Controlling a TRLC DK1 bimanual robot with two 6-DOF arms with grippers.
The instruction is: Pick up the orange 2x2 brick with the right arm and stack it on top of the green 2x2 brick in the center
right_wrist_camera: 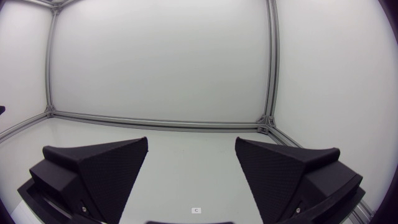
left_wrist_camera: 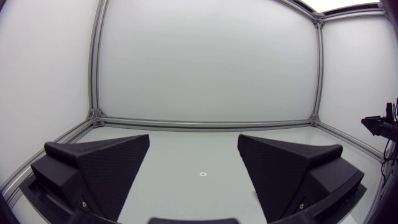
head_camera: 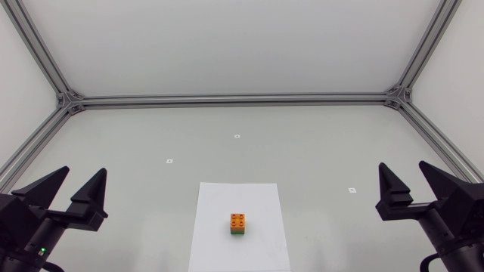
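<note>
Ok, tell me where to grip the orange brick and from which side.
Probably its two opposite side walls, right hand coming straight down. The orange brick sits square, studs up, on the green brick, leaving those flat walls exposed.

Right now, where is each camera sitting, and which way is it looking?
Head view: above the table, looking down at the orange brick on the green brick; left gripper and right gripper show.
Left wrist view: on the left arm, looking across the table; its open fingers show.
Right wrist view: on the right arm, looking across the table; its open fingers show.
Shared: both wrist views see the table, no bricks.
</note>
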